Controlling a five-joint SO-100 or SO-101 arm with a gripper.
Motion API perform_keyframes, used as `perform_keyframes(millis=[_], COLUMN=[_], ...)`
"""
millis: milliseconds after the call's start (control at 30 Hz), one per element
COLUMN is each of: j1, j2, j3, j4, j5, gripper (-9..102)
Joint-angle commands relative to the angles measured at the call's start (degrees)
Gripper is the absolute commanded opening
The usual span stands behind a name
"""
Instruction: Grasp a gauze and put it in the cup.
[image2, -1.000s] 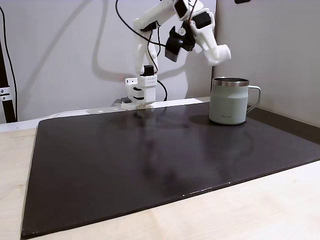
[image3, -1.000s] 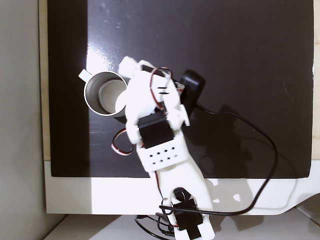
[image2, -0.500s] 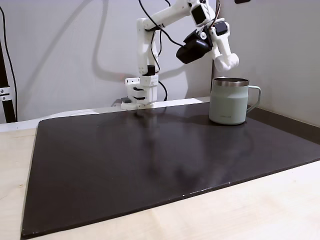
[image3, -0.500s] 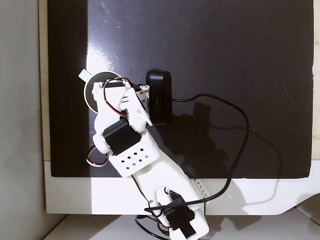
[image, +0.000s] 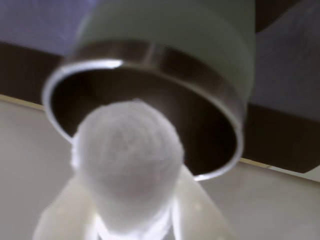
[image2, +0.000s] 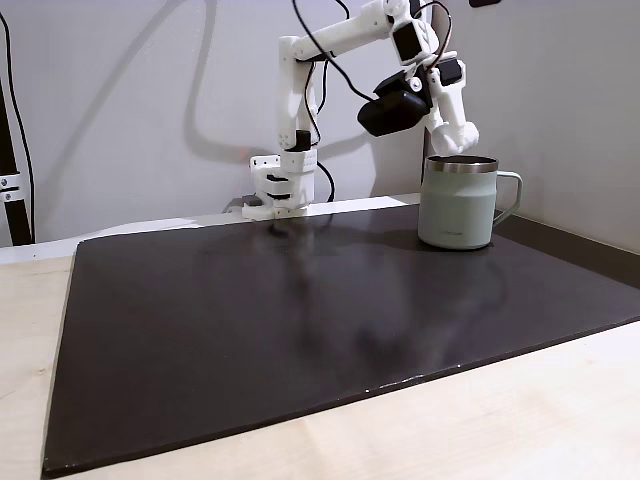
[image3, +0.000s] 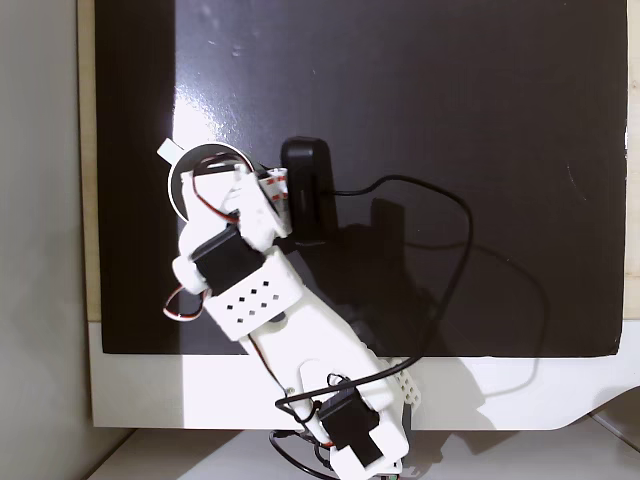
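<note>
The gauze (image: 127, 160), a white fluffy roll, is pinched between the two pale fingers (image: 195, 205) of the gripper (image: 131, 220) and, in the wrist view, hangs directly before the open mouth of the cup (image: 210, 65), whose steel rim and dark interior lie behind it. In a fixed view taken from the side, the gripper (image2: 466, 138) points downward just above the rim of the cup (image2: 458, 205), which stands upright on the dark mat (image2: 300, 330) with its handle to the right; the gauze itself cannot be made out there. In a fixed view taken from above, the arm (image3: 255, 290) covers most of the cup (image3: 178, 176), leaving an arc of rim and the handle exposed at the upper left. Compared with half a second earlier, the gripper has descended slightly and shifted toward the cup's opening in the side view, and in the view from above the arm has moved further over the cup. The cup has not moved.
</note>
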Motion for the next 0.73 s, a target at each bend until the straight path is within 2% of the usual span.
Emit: perform_keyframes(millis=[0, 100, 167, 700], j1=[-0.44, -0.44, -0.44, -0.44], j2=[0.26, 0.26, 0.53, 1.93], j3=[-1.76, -1.41, -1.14, 0.53], j4=[-1.14, -1.32, -1.32, -2.11], j5=[-0.79, -0.79, -0.79, -0.97], gripper=[23, 32, 34, 35])
